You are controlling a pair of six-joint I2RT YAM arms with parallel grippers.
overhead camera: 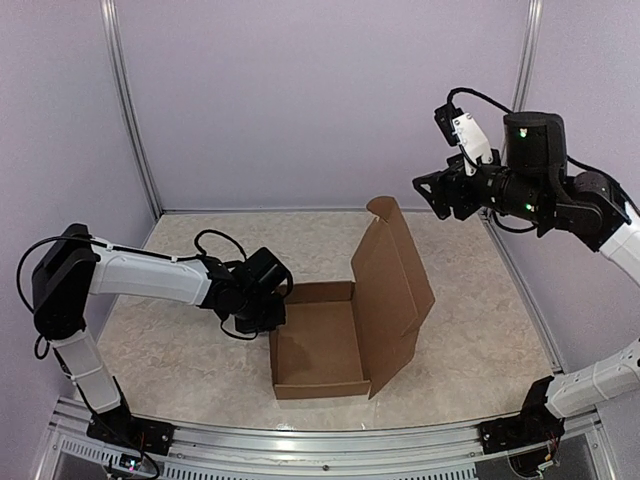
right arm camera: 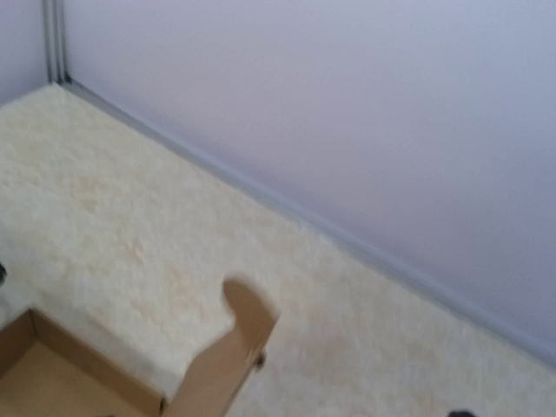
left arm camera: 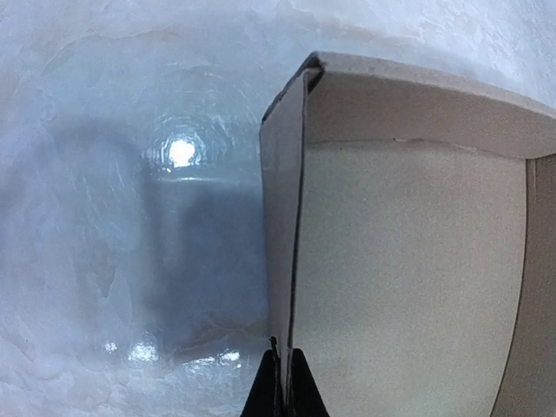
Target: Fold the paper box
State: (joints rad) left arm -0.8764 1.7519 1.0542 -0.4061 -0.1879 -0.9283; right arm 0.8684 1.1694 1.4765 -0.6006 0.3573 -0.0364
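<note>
While my left fingers (left arm camera: 263,401) sit clenched on the left wall of the paper box (overhead camera: 320,350), pinching the cardboard edge between them, I note the box resting on the surface (overhead camera: 470,350), its tray to their right and its lid flap upright. My right fingers (overhead camera: 422,184) hang high above that flap, apparently spread, gripping nothing.

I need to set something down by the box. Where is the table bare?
Bare: the table right of the raised lid of the paper box, up to the side wall; also the far-left stretch behind the left arm. Crowded: the box's left wall, where the left pincer is shut on it.
</note>
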